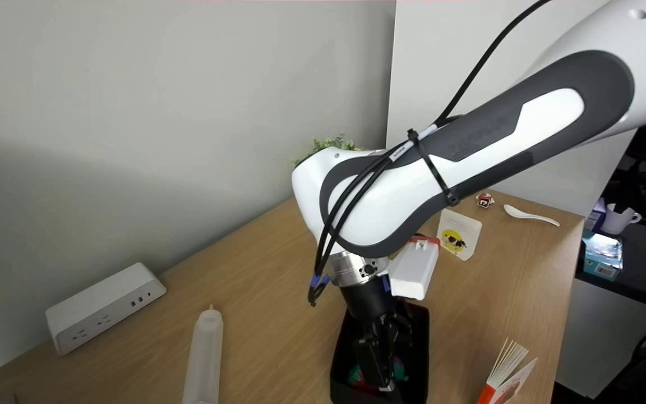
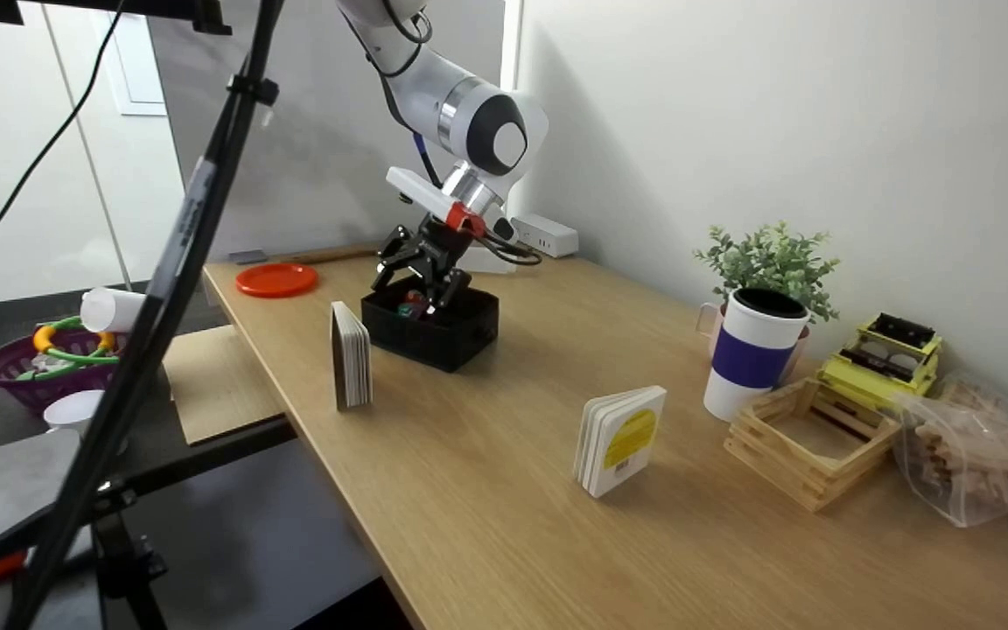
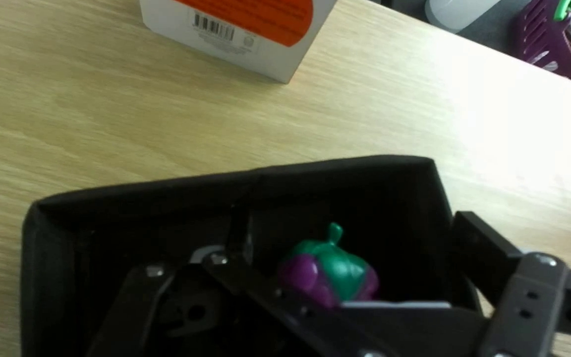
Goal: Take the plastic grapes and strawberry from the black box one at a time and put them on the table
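The black box (image 1: 424, 336) stands on the wooden table (image 2: 486, 490); it also shows in an exterior view (image 2: 443, 347) and the wrist view (image 3: 166, 187). The plastic grapes (image 3: 332, 275), magenta-purple with a green cap and stem, lie in the box in the wrist view. A red piece, apparently the strawberry (image 2: 415, 297), shows inside the box; a bit of red (image 1: 361, 385) also shows beside the gripper. The strawberry is hidden in the wrist view. My gripper (image 3: 355, 230) reaches down at the box (image 2: 409, 291), fingers wide apart, grapes between them, untouched as far as visible. One finger overlaps the box's right wall.
A standing board book (image 2: 351, 359) is close beside the box. A second board book (image 2: 622, 442), a red plate (image 2: 276, 280), a white tumbler (image 2: 753, 350) and a wooden crate (image 2: 810, 446) stand around. A translucent bottle (image 1: 204, 359) and white socket device (image 1: 104, 308) are also there.
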`<action>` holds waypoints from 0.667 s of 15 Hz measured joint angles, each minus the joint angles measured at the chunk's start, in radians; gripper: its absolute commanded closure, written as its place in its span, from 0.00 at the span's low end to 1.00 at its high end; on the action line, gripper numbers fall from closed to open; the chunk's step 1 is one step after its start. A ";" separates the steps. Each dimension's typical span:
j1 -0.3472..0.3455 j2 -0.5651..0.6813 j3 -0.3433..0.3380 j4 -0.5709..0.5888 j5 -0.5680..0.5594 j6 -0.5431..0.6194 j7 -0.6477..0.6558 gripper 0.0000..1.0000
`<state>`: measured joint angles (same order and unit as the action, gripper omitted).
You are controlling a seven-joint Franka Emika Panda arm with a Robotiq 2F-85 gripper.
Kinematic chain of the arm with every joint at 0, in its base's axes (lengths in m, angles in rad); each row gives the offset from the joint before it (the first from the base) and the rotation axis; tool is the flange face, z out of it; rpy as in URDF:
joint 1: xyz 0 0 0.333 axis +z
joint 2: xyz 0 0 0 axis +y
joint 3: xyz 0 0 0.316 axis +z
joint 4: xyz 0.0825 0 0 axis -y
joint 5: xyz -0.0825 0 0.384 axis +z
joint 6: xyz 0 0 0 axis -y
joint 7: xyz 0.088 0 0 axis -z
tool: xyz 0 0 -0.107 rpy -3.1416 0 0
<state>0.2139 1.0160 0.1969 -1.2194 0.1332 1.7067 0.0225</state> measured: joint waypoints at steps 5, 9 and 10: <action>0.030 -0.034 -0.019 -0.034 -0.023 0.055 0.048 0.00; 0.050 -0.067 -0.032 -0.078 -0.043 0.093 0.085 0.00; 0.052 -0.073 -0.033 -0.088 -0.047 0.101 0.093 0.00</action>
<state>0.2659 0.9427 0.1639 -1.3070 0.0865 1.8075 0.1153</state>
